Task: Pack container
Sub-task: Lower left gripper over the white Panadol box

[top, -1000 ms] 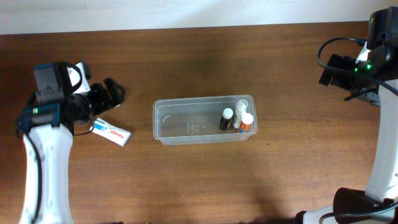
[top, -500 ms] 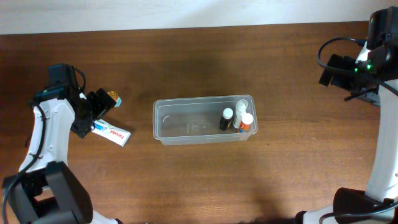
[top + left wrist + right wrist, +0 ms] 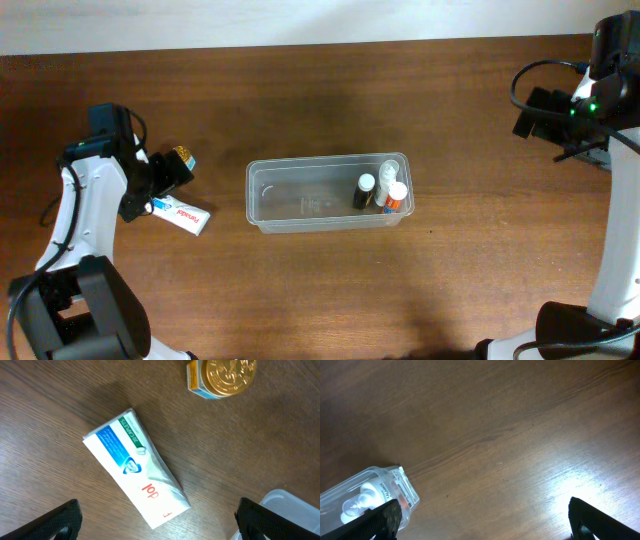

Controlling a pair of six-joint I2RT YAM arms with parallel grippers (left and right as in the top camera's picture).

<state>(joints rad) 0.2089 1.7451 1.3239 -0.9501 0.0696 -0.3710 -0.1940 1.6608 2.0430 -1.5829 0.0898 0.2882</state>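
The clear plastic container [image 3: 300,196] lies at the table's middle and holds a black bottle [image 3: 363,190], a white bottle [image 3: 386,178] and a white-capped orange bottle [image 3: 397,194] at its right end. A white and blue medicine box [image 3: 181,214] lies on the table to its left, and also shows in the left wrist view [image 3: 135,467]. A small gold-lidded jar [image 3: 182,158] stands just beyond it [image 3: 220,375]. My left gripper [image 3: 162,176] is open and empty above the box [image 3: 160,527]. My right gripper [image 3: 535,112] is open and empty at the far right [image 3: 485,522].
The container's corner shows at the lower right of the left wrist view [image 3: 290,510] and at the lower left of the right wrist view [image 3: 385,492]. Bare wooden table lies between the container and the right arm.
My left arm has swung and turned, bringing its gripper down towards the box and uncovering the gold-lidded jar. The right arm and the container have not moved.
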